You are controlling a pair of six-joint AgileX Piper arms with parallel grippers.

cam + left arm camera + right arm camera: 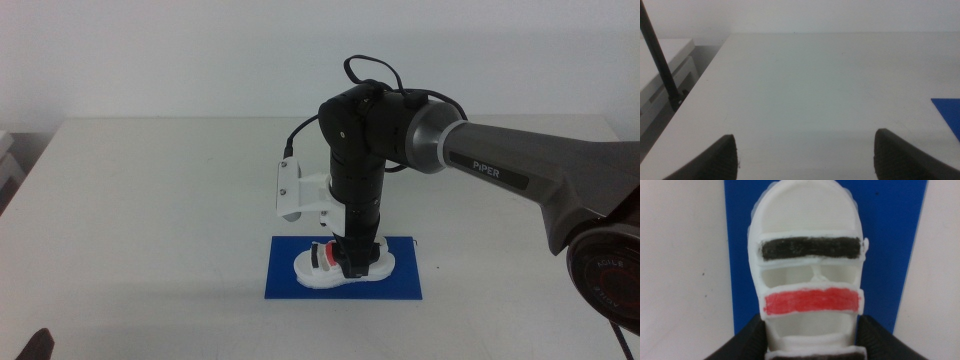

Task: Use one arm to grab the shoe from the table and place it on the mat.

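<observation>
Table (150,210) bare; shoe (345,265) on mat (400,285), right gripper (352,268) clamping it; left gripper (805,155) wide.

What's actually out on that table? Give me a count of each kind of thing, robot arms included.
Shoes: 1, the white shoe with black and red straps.
Mats: 1, the blue mat under it.
Robot arms in the middle view: 2, the right arm, its right gripper at the shoe, and the left arm, only a gripper tip showing.
Total: 4

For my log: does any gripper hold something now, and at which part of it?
The right gripper grips the white sneaker across its rear part, one jaw on each side, over the blue mat. The left gripper is open and holds nothing.
</observation>
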